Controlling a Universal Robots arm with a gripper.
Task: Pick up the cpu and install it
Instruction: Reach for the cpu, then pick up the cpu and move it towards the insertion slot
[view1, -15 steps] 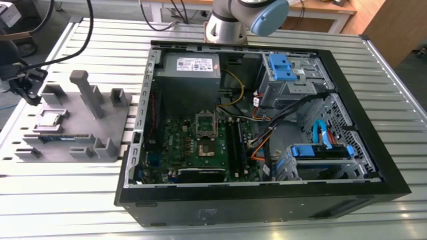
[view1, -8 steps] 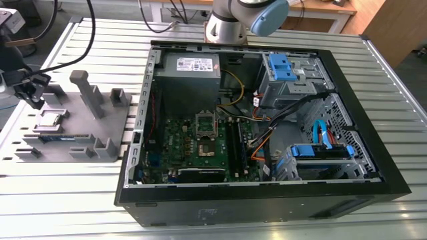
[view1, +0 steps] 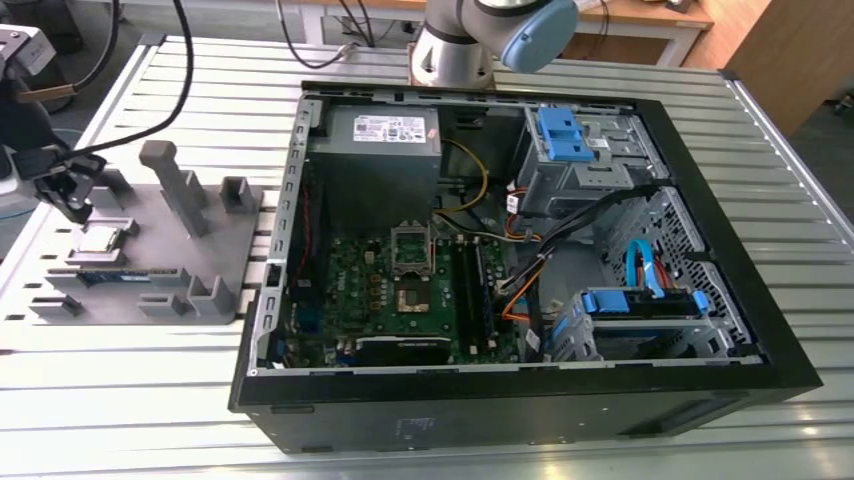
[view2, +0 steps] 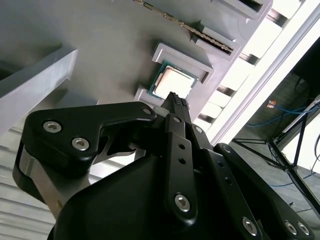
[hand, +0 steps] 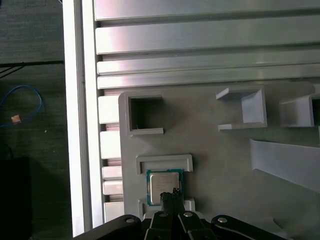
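Hovering over the grey plastic parts fixture (view1: 234, 250), the black two-fingered gripper (view1: 70, 200) hung just above the cpu (view1: 104, 238), a small flat square chip with a silvery metal top and a thin darker rim. And the fingers (view2: 176, 112) were pinched narrow, tips pressed together with nothing between them. In the exterior view the gripper sat at about eleven o'clock from the chip, close to it, though contact could not be told.

Both wrist views looked down past the gripper's tips onto the cpu (hand: 160, 181), which lay flat in its shallow square pocket on the fixture, edged by low grey walls.

In the exterior view a long narrow dark memory stick with a blue label (view1: 127, 275) lay on the fixture at five o'clock from the chip. A tall grey post (view1: 174, 185) stood at two o'clock from it.

Over at three o'clock from the fixture, the open black computer case (view1: 534, 410) lay on the silvery slatted aluminium table (view1: 134, 420). Inside it was a green motherboard (view1: 360, 290) carrying a rectangular silver metal socket frame (view1: 411, 250), well apart from the chip. The arm's pale grey base (view1: 467, 50) stood at twelve o'clock from the case.
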